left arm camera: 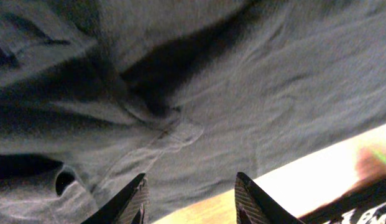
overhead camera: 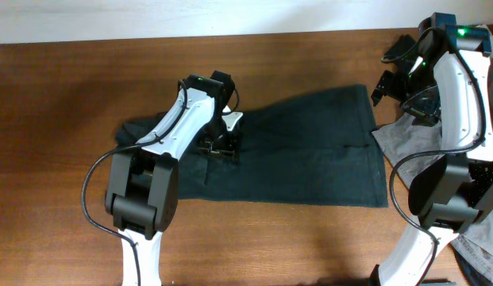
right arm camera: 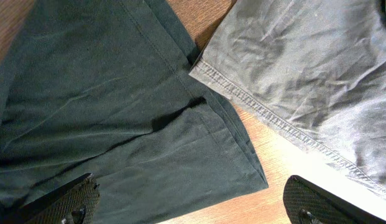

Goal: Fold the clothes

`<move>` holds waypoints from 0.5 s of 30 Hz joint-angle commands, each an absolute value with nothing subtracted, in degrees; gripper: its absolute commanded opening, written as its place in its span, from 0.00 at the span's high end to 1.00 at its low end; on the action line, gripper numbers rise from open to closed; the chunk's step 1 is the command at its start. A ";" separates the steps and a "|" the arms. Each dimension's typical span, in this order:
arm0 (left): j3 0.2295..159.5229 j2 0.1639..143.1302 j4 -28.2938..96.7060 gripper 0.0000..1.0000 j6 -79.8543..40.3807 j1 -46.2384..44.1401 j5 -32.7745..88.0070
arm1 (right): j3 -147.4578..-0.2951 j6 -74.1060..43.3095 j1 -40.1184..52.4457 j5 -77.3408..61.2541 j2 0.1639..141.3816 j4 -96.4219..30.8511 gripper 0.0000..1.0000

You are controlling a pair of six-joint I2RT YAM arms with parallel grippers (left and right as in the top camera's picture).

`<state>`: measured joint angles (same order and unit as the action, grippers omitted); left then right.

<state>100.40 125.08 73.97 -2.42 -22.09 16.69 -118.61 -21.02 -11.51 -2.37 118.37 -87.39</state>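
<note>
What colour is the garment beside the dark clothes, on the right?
The garment is light grey; the right wrist view shows it best.

a brown wooden table (overhead camera: 55, 119) carries the clothes (overhead camera: 310, 151), a dark blackish-green garment spread flat across its middle, with bare wood showing all round it. just right of this garment lies a light grey garment (overhead camera: 405, 139), its stitched hem close beside the dark garment's right corner, the grey corner overlapping the dark edge.
</note>
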 commanded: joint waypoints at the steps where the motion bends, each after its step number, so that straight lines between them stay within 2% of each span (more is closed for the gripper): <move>1: 102.19 125.45 75.61 0.56 -0.38 -21.10 16.53 | -118.39 -21.23 -11.27 -1.23 118.43 -87.37 0.01; 5: 106.78 125.43 77.65 0.62 -0.78 -18.74 16.51 | -118.39 -21.23 -11.27 -1.23 118.43 -87.37 0.01; 9: 108.09 125.45 77.67 0.62 -3.14 -17.45 14.04 | -118.39 -21.23 -11.27 -1.23 118.43 -87.37 0.02; 15: 105.97 125.47 80.18 0.60 -12.12 -17.61 2.66 | -118.39 -21.23 -11.27 -1.21 118.43 -87.37 0.01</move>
<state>107.35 125.16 79.72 -6.31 -17.28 8.91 -118.61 -20.99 -11.51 -2.37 118.37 -87.37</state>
